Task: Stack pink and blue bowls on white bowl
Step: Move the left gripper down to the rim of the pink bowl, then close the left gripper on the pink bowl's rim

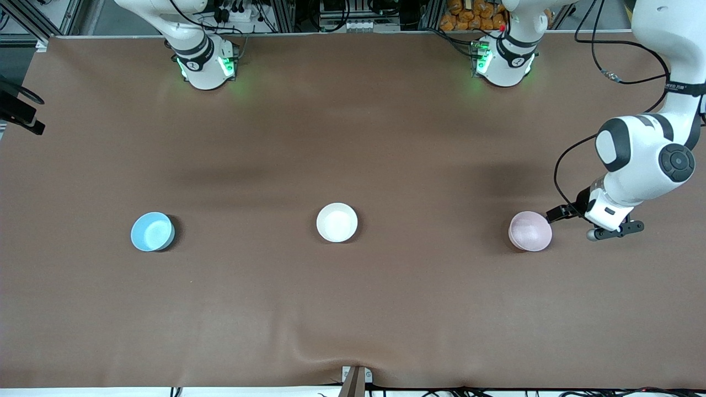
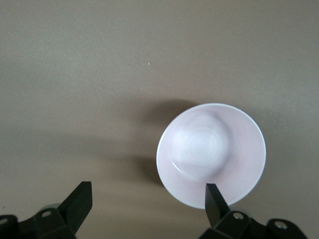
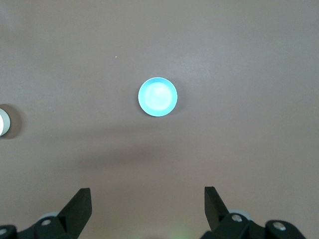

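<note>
So there are three small round plastic bowls sitting in a row across the brown cloth-covered counter (image 1: 353, 138), all about the same distance from the front camera and well apart from each other. The plain white smooth bowl (image 1: 337, 222) is in the middle. The light sky blue bowl (image 1: 152, 231) is off toward the right arm's end of the counter, and the pale pink bowl (image 1: 530, 231) is toward the left arm's end. All three sit upright, mouths up, nothing inside them, nothing stacked yet.

The left hand (image 1: 584, 221) is down low just beside the pink bowl, on the side toward the left arm's end of the counter. Its black fingers (image 2: 79, 204) are spread wide with nothing between them. In the left wrist view one fingertip overlaps the pink bowl's rim, but I can't tell if it's actually touching or just above it.

The right hand (image 3: 147, 211) only just shows up at the left edge of the front view. It's up high over the counter, looking down on the blue bowl, fingers wide apart and holding nothing. A sliver of the white bowl peeks in at the edge of its wrist view too.
</note>
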Motion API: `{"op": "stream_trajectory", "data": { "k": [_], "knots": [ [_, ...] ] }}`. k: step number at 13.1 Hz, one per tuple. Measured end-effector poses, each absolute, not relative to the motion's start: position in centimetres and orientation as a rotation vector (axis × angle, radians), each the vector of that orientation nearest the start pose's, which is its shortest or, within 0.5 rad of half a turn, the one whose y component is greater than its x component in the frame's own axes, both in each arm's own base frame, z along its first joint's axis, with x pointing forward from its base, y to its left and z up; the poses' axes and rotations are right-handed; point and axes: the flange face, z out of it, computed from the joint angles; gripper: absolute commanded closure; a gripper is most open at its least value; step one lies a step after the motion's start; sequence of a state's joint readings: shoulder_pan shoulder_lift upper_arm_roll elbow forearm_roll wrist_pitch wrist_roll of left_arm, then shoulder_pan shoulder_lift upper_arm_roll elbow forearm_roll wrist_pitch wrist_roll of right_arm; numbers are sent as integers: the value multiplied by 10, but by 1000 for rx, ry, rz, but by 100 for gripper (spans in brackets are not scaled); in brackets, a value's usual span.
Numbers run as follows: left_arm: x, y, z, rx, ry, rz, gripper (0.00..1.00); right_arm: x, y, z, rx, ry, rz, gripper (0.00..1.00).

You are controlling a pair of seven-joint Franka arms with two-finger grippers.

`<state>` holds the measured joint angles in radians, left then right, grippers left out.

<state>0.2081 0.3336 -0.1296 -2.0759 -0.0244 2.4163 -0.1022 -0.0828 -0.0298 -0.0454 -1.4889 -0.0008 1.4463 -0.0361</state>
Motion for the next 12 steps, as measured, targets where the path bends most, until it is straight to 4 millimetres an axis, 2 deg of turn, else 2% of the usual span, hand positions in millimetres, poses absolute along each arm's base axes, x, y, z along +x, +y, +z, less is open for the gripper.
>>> {"op": "stream_trajectory", "data": {
  "k": [5,12],
  "knots": [
    [597,49,249,-3201,-363,-7,0,528,-69,668,-3137,145,20,0],
    [598,48,236,-3204,-367,12,15,528,-69,668,-3137,144,20,0]
  ]
}}
